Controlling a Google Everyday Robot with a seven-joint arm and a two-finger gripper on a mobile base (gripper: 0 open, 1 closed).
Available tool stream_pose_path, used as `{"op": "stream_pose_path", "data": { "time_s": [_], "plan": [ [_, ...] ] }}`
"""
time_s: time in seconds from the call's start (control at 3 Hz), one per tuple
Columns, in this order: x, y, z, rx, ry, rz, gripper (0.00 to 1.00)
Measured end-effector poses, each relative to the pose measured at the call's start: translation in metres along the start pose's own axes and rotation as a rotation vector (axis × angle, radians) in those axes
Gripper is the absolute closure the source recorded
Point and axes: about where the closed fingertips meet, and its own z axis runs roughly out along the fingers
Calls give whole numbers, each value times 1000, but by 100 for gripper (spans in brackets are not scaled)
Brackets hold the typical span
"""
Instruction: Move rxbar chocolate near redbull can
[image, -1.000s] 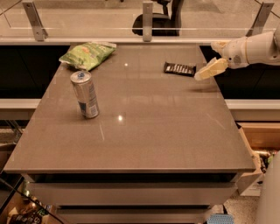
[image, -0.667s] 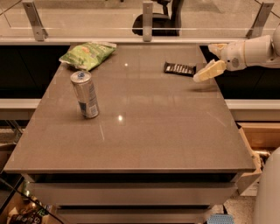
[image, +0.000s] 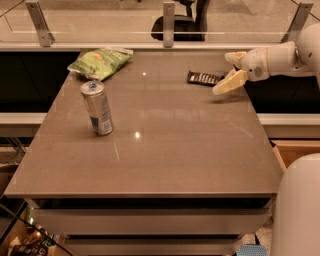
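Observation:
The rxbar chocolate (image: 204, 78), a flat black bar with white lettering, lies on the brown table (image: 170, 145) at the far right. The redbull can (image: 97, 107), silver and blue, stands upright on the left side of the table. My gripper (image: 230, 71) reaches in from the right and hangs just right of the bar, a little above the table. Its cream fingers (image: 229, 83) are spread apart with nothing between them. The bar lies just left of the lower finger.
A green chip bag (image: 100, 62) lies at the far left of the table, behind the can. A glass rail with metal posts (image: 169, 24) runs along the far edge. My white base (image: 299, 210) stands at the lower right, beside a wooden drawer (image: 292, 152).
My gripper has moved slightly left and down toward the bar, with its fingers spread. The bar and the can have not moved.

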Motion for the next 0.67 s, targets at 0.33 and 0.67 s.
{"op": "stream_pose_path", "data": {
  "time_s": [0.33,0.67],
  "plan": [
    [0,0,0,0,0,0,0],
    [8,0,5,-4,-20,14,0]
  ]
}}
